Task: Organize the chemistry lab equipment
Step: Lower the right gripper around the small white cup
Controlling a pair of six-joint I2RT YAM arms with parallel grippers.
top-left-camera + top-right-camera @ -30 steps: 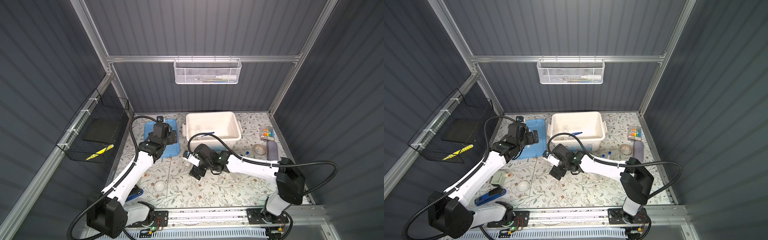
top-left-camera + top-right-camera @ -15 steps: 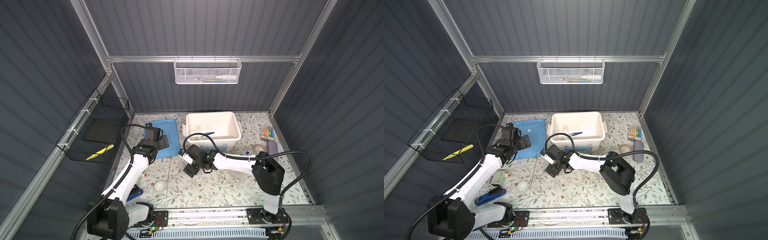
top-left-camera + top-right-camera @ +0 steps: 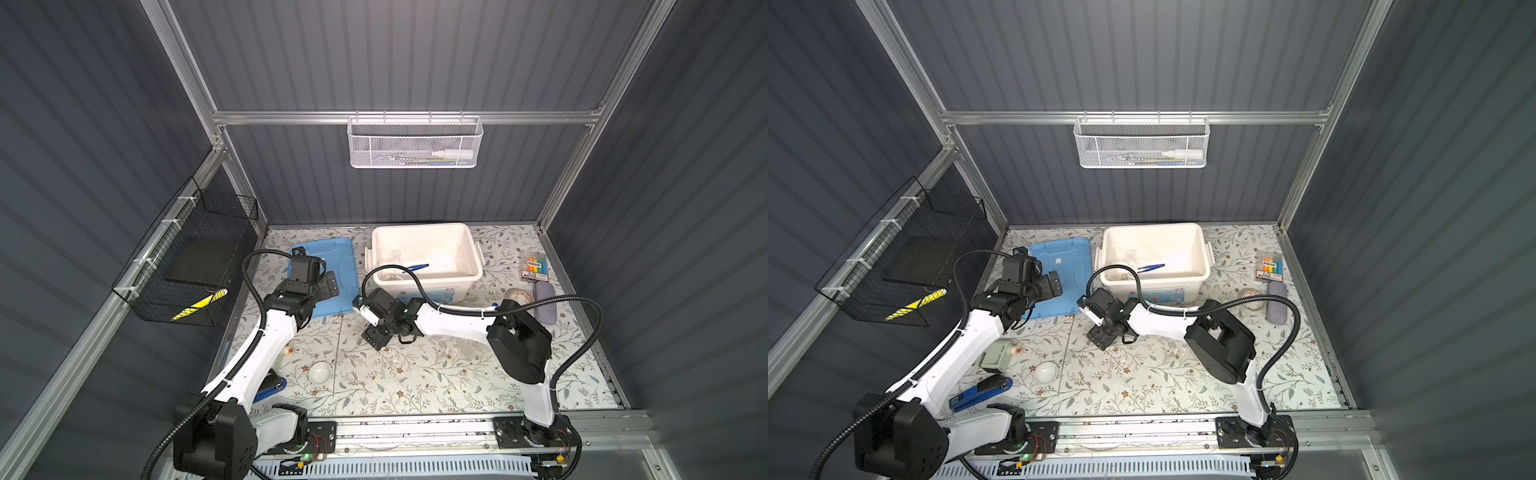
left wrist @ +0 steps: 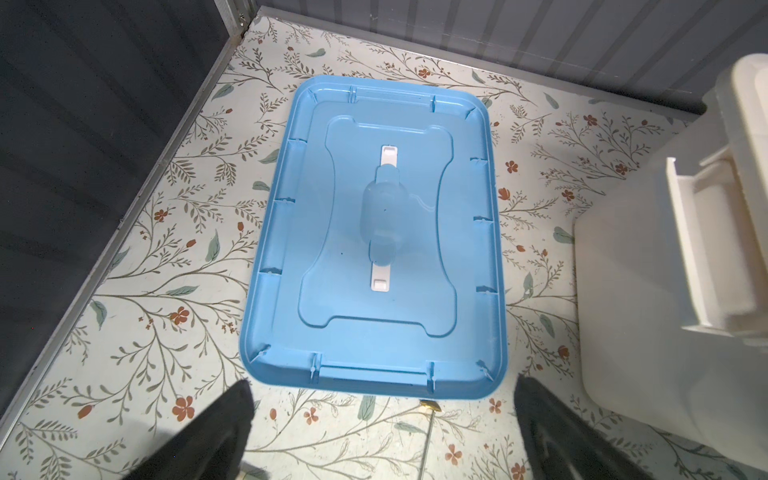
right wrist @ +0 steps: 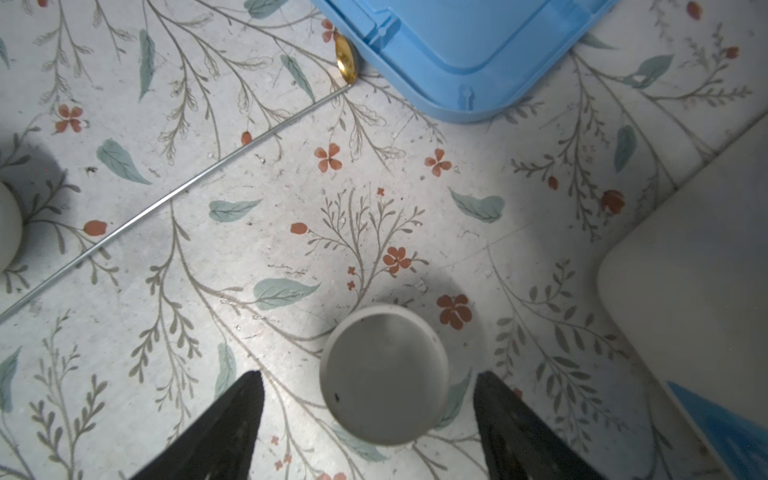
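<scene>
Mid-table, the right gripper (image 5: 368,376) straddles a small white dish (image 5: 384,374), fingers wide and clear of it. Farther left, the left gripper (image 4: 384,384) hangs wide open at the blue lid's (image 4: 353,324) near edge. Blue tweezers (image 3: 411,267) lie in the far white bin (image 3: 422,228).

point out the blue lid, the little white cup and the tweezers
blue lid (image 4: 345,257), left wrist view, flat middle panel
white cup (image 5: 384,374), right wrist view, its inner floor
tweezers (image 3: 1150,267), in a top view, middle of the blue legs
</scene>
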